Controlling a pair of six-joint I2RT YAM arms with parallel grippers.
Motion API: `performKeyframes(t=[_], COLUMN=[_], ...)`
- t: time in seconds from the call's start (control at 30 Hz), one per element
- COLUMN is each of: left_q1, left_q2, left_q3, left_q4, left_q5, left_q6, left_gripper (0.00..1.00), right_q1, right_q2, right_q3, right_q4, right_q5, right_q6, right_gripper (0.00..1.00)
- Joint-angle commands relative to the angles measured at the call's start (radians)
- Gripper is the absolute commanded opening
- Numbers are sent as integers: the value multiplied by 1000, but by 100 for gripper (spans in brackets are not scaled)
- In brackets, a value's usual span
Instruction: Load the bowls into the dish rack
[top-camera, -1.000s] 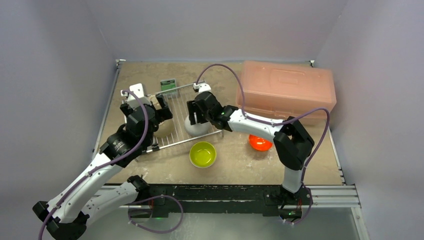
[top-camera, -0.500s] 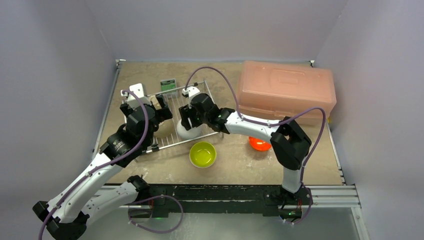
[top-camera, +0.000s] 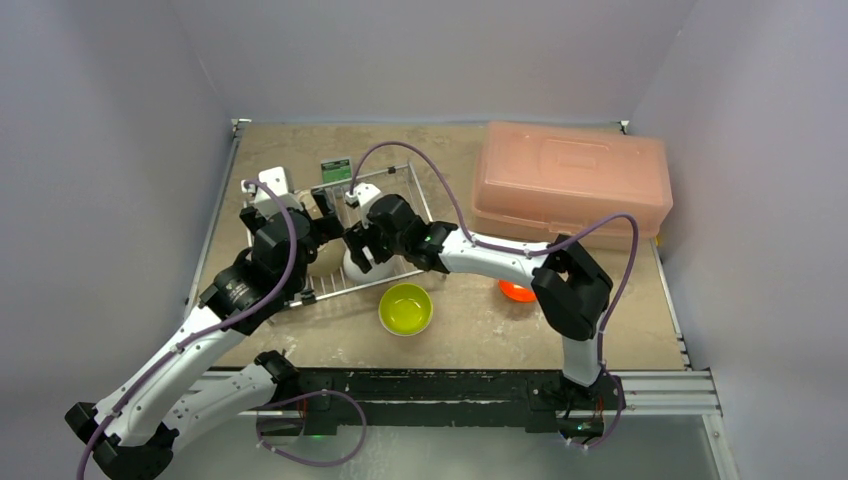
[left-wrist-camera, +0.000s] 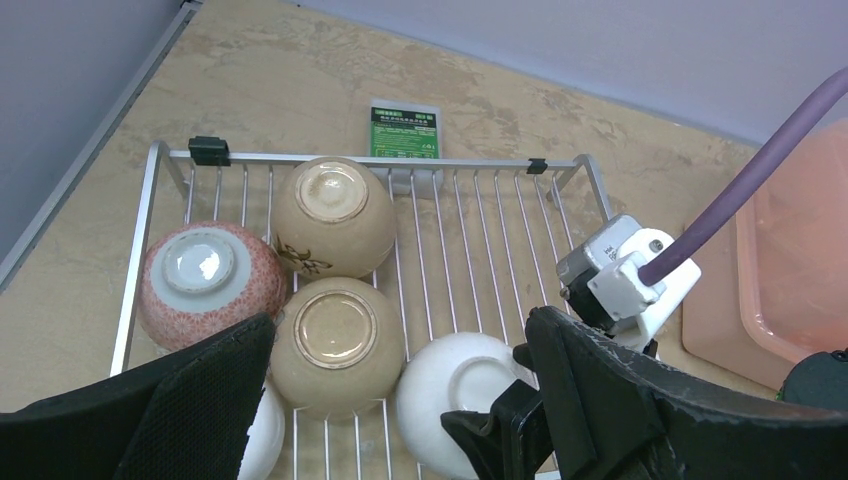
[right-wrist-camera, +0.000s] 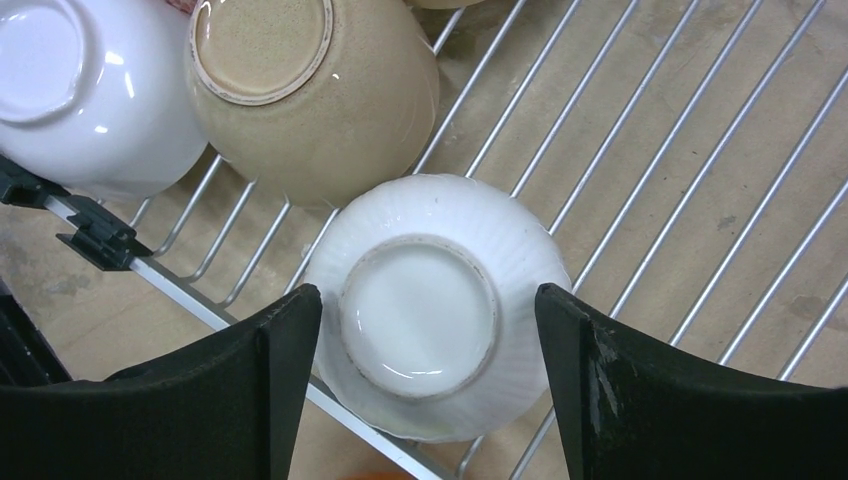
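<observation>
While right fingers (right-wrist-camera: 640, 400) straddle the white bowl (right-wrist-camera: 430, 310), grip unclear, it rests upside down on the dish rack (left-wrist-camera: 480, 160); left fingers (left-wrist-camera: 680, 410) gape.

The worktop (top-camera: 470, 335) is a beige, mottled slab (paler smears show toward its near edge). The silver wire dish rack (left-wrist-camera: 470, 230) stands on its left-centre part. A small green card (top-camera: 336, 169) lies flat just beyond the rack's far rail. A lime-green bowl (top-camera: 405, 308) sits open side up, just in front of the rack's near right corner. To its right an orange bowl (top-camera: 516, 291) is only partly in view. A pink translucent box (top-camera: 570, 180) fills the far right corner.
</observation>
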Motion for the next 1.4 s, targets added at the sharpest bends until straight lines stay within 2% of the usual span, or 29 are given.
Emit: performKeyframes(t=[0.0, 0.17, 0.37, 0.53, 0.73, 0.83, 1.0, 1.17, 1.27, 1.37], left_q1=[3, 3, 3, 3, 3, 2, 1, 2, 2, 1], left_q2=[-16, -21, -26, -40, -62, -70, -65, -72, -112, -117], left_q3=[16, 29, 57, 90, 94, 80, 25, -19, -52, -58], left_q4=[6, -3, -15, -46, -82, -92, -80, -16, 63, 80], left_q5=[-15, -16, 0, 36, 91, 142, 256, 355, 440, 464], left_q6=[22, 19, 9, -9, -59, -101, -170, -168, -135, -109], left_gripper=[97, 97, 97, 97, 97, 98, 97, 95, 95, 95], right_q1=[28, 28, 26, 16, -12, -14, -14, -37, -119, -188], right_q2=[18, -24, -116, -194, -351, -426, -583, -762, -851, -897], right_q3=[28, 29, -23, -57, -167, -210, -322, -534, -629, -699], right_q4=[-70, -62, 21, 18, -11, -101, -236, -239, -228, -212], right_q5=[-62, -51, -5, 100, 188, 237, 369, 563, 562, 509], right_q6=[8, 42, 112, 198, 314, 354, 416, 295, 271, 275], right_gripper=[83, 94, 98, 96, 81, 77, 79, 90, 91, 85])
